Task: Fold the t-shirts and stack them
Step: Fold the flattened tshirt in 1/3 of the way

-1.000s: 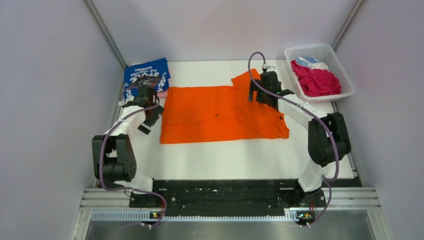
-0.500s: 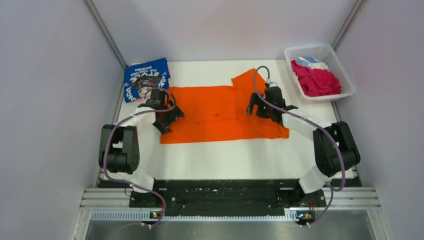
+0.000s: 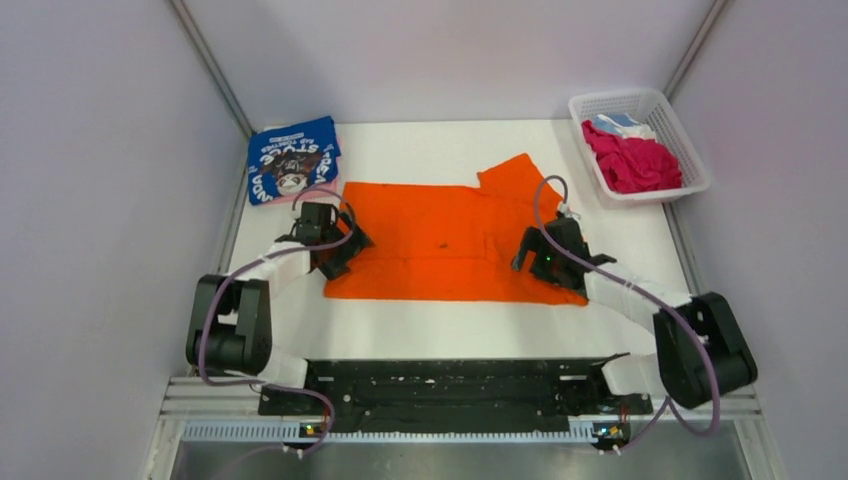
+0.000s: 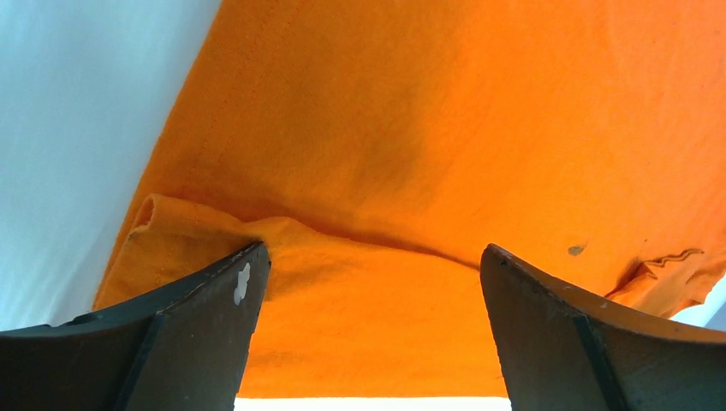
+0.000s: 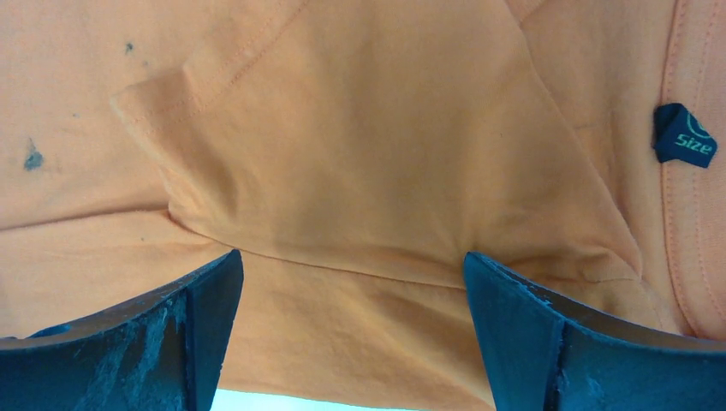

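The bright orange t-shirt [image 3: 440,235] lies spread flat mid-table, one sleeve [image 3: 515,172] sticking out at the back right. My left gripper [image 3: 335,250] is open, its fingers straddling a raised wrinkle at the shirt's left edge [image 4: 372,253]. My right gripper [image 3: 535,262] is open over the right part of the shirt, astride a folded flap near the collar [image 5: 352,257]. A dark size label [image 5: 685,137] shows there. The blue printed t-shirt [image 3: 292,160] lies folded at the back left. Magenta [image 3: 632,160] and light-blue [image 3: 618,124] shirts lie in the basket.
The white lattice basket [image 3: 618,98] stands at the back right corner. Grey walls close in on the left, right and back. White table shows in front of the orange shirt [image 3: 450,325] and behind it [image 3: 420,150].
Both grippers have moved toward the near edge. The left one went from beside the blue shirt onto the orange shirt's left edge. The orange shirt has slid nearer and slightly right.
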